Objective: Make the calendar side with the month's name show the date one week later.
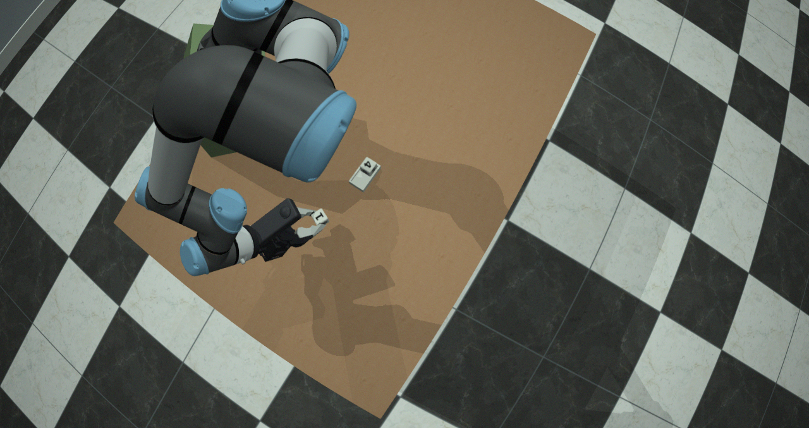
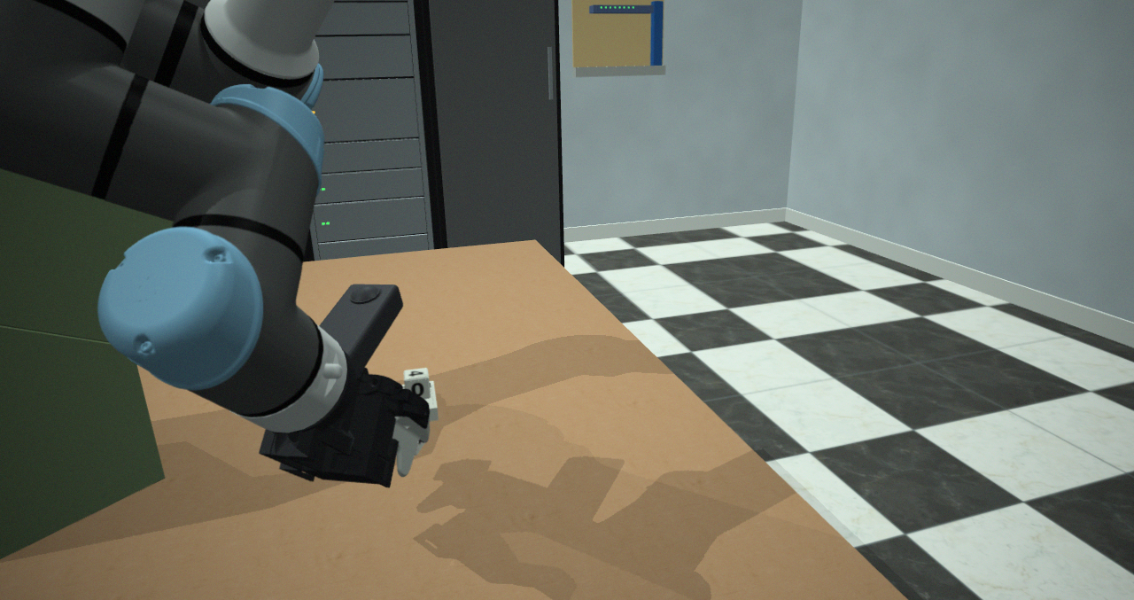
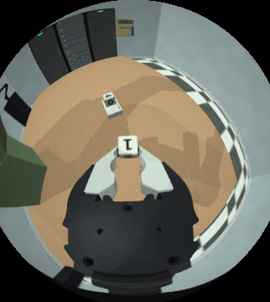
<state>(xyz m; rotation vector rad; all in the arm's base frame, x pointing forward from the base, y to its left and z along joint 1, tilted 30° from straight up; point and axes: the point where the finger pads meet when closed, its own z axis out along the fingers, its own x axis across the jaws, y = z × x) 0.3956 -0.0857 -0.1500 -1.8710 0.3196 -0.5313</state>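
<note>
Though half-hidden in the exterior view, jaws (image 1: 318, 222) (image 2: 415, 455) clamped on the 1-marked cube (image 1: 319, 216) (image 3: 127, 145), its underside unseen.

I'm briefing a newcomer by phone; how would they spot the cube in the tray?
On the brown table top, find the small white tray. Its cube shows 4 on top; the gripper's shows 1.
</note>
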